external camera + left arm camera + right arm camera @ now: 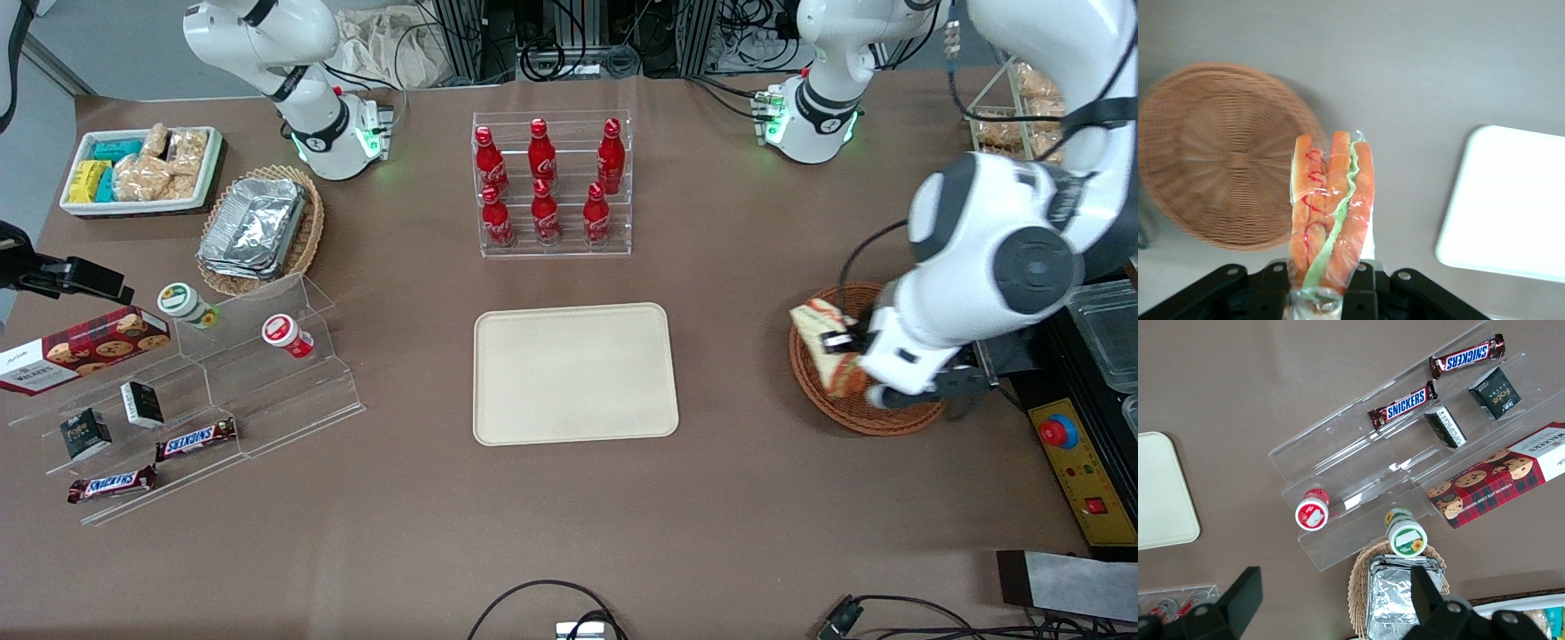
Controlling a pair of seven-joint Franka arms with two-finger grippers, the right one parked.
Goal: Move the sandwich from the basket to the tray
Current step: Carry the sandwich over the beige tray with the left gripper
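Snickers bars [197, 438] lie lowest on the clear stepped display [222, 391], nearest the front camera, with small dark boxes, two lidded cups and a red cookie box [82, 348] on the steps above, all toward the parked arm's end of the desk [569, 533]. Item: tray [574, 373], cream, rectangular, low-rimmed, nothing on it, at mid-desk. Item: rack of red soda bottles [551, 182], farther from the front camera than the tray. Item: oval wicker basket with foil containers [258, 227], and beside it a white bin of snack packs [142, 171]. Item: basket [867, 360], round, reddish-brown wicker, toward the working arm's end; in the wrist view its woven floor [1225, 153] shows bare. Item: sandwich [1330, 213], plastic-wrapped wedge, orange and green filling showing along its cut edge, held edge-up above the basket's rim, on the side toward the tray; seen from the front [831, 342] it sits raised over the wicker. Item: gripper [1328, 287], jaws clamped on the sandwich at its lower end, one on each bread face. Handling note, as judged: light, soft, easily crushed; the film looks slippery, so a moderate squeeze across the flat bread faces, near the thick end, seems best. Carry it level and low toward the tray to keep the wedge from sagging or sliding out.
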